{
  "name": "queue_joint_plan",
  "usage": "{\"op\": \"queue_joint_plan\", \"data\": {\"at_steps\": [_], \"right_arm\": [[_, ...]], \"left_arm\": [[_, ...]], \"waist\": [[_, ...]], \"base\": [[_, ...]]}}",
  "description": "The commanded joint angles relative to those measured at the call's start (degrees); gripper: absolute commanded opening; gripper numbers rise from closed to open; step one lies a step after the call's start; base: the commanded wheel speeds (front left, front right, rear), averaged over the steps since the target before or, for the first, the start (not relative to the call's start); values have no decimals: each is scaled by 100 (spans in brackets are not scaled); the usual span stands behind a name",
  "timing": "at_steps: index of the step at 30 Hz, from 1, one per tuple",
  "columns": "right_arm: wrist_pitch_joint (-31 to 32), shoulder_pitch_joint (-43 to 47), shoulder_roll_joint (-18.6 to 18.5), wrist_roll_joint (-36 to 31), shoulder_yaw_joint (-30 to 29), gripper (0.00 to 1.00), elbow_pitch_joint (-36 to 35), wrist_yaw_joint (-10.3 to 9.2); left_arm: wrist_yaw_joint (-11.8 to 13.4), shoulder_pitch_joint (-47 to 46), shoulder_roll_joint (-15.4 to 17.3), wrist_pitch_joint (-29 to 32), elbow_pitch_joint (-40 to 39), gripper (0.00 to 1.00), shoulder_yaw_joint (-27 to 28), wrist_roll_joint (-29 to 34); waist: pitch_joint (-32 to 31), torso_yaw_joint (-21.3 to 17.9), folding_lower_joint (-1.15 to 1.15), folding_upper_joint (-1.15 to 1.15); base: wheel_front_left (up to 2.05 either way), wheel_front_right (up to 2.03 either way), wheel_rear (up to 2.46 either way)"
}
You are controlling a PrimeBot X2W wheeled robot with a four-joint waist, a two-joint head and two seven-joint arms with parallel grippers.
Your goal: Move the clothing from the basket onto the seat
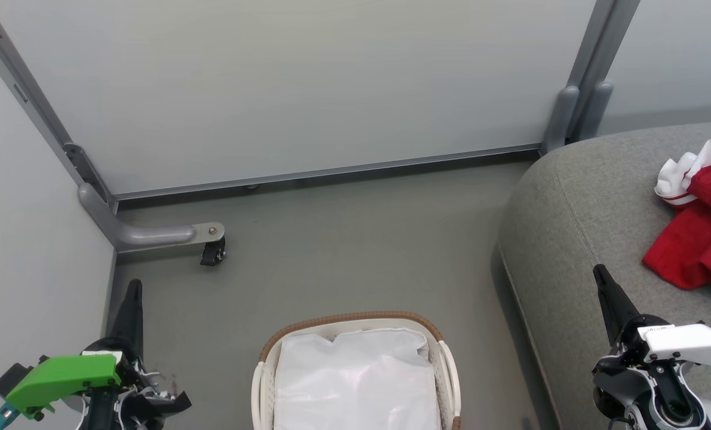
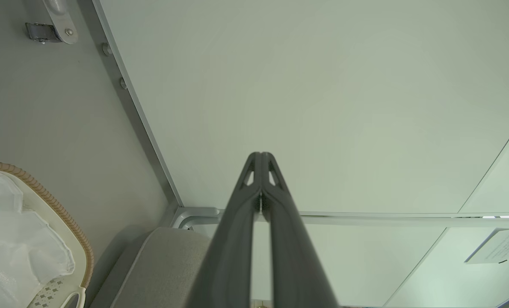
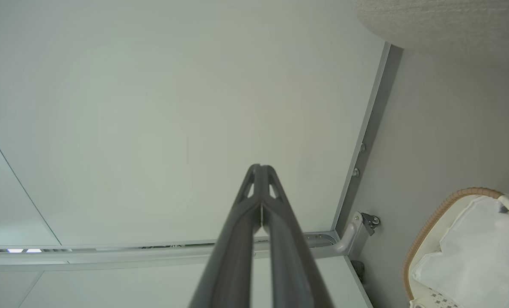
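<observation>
The red clothing (image 1: pixel 699 239) with white trim lies crumpled on the grey seat (image 1: pixel 576 203) at the right edge of the head view. The white basket (image 1: pixel 355 319) with a brown woven rim stands on the floor at bottom centre, holding a white liner (image 1: pixel 355 382). My left gripper (image 1: pixel 133 286) is at the lower left, shut and empty, left of the basket. My right gripper (image 1: pixel 600 275) is at the lower right over the seat's front, shut and empty, left of the clothing. In the wrist views, both pairs of fingers (image 2: pixel 261 160) (image 3: pixel 261 171) are pressed together, pointing at the pale wall panel.
Pale partition panels (image 1: pixel 308 83) with grey metal frames close off the back and left. A partition foot with a black caster (image 1: pixel 212 254) juts onto the grey floor at left. Open floor (image 1: pixel 361 239) lies between basket, wall and seat.
</observation>
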Motion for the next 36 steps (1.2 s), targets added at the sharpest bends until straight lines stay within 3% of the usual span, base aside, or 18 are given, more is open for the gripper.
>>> {"op": "queue_joint_plan", "data": {"at_steps": [1, 36], "right_arm": [[10, 64, -36, 19, -14, 0, -17, 0], [9, 64, -36, 19, -13, 0, -16, 0]], "left_arm": [[-25, -81, 35, 26, -8, 0, 13, -20], [-26, -76, 35, 25, -7, 0, 12, -21]], "waist": [[0, 0, 0, 0], [0, 0, 0, 0]], "base": [[0, 0, 0], [0, 0, 0]]}}
